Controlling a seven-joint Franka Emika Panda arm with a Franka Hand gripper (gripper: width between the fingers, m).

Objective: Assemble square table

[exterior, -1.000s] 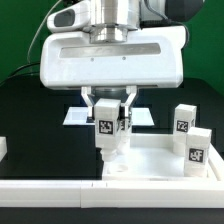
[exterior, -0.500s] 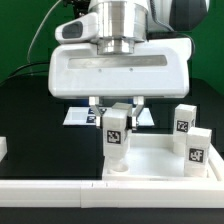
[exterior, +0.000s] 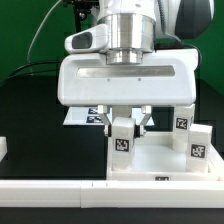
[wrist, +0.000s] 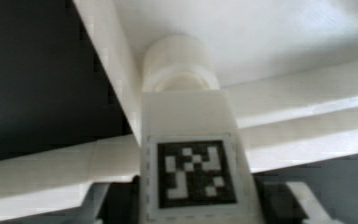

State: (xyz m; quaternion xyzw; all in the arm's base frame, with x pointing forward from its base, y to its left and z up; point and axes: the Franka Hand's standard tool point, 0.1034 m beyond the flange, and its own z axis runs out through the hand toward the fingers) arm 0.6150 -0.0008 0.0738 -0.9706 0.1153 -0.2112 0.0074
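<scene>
My gripper (exterior: 122, 134) is shut on a stubby white leg (exterior: 122, 150) with a black-and-white tag. It holds the leg upright over the near left corner of the white square table top (exterior: 165, 160). In the wrist view the gripper (wrist: 197, 197) grips the tagged leg (wrist: 190, 120), whose far end points at a round corner socket (wrist: 176, 52) of the top (wrist: 291, 45). I cannot tell whether the leg touches the socket. Two more tagged legs (exterior: 181, 122) (exterior: 197, 146) stand at the top's right side.
A long white bar (exterior: 55, 187) runs along the front. The marker board (exterior: 82, 117) lies behind the gripper. A small white part (exterior: 3, 147) shows at the exterior view's left edge. The table surface is black.
The gripper has shifted toward the exterior view's right with the leg. The leg now sits a little lower over the top's corner.
</scene>
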